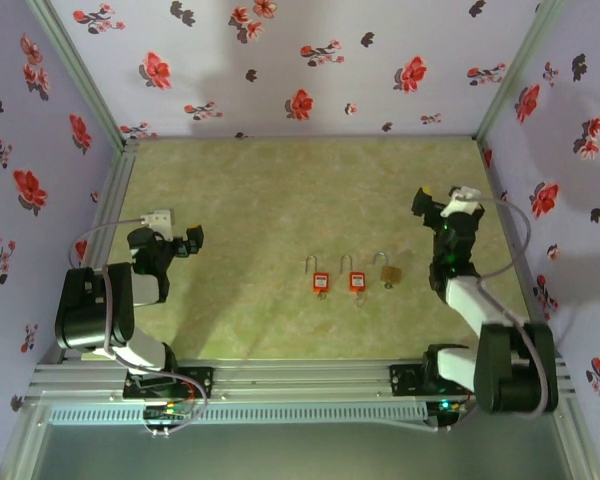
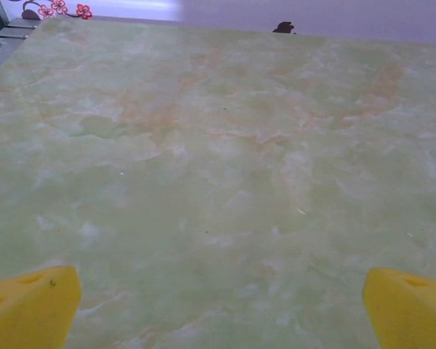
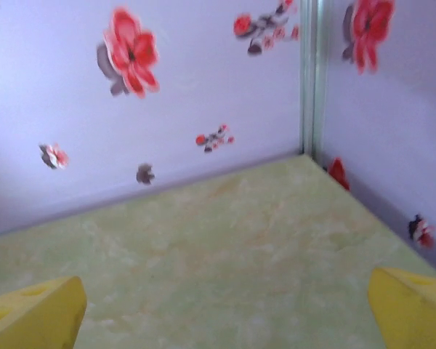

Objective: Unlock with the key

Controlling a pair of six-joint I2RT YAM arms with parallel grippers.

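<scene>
Three padlocks lie in a row on the green table (image 1: 260,200), seen in the top view: a red one (image 1: 321,281), a second red one (image 1: 357,280) and a brass one (image 1: 389,272), shackles pointing to the far side. The key is too small to make out. My left gripper (image 1: 193,240) hovers at the left, well away from the locks, open and empty; its yellow fingertips (image 2: 29,305) stand wide over bare table. My right gripper (image 1: 425,200) is up and to the right of the brass lock, open, its fingertips (image 3: 36,313) facing the back right corner.
Flowered walls (image 1: 310,60) close in the table at the back and on both sides. An aluminium rail (image 1: 300,380) runs along the near edge by the arm bases. The back right corner post (image 3: 310,73) stands ahead of the right gripper.
</scene>
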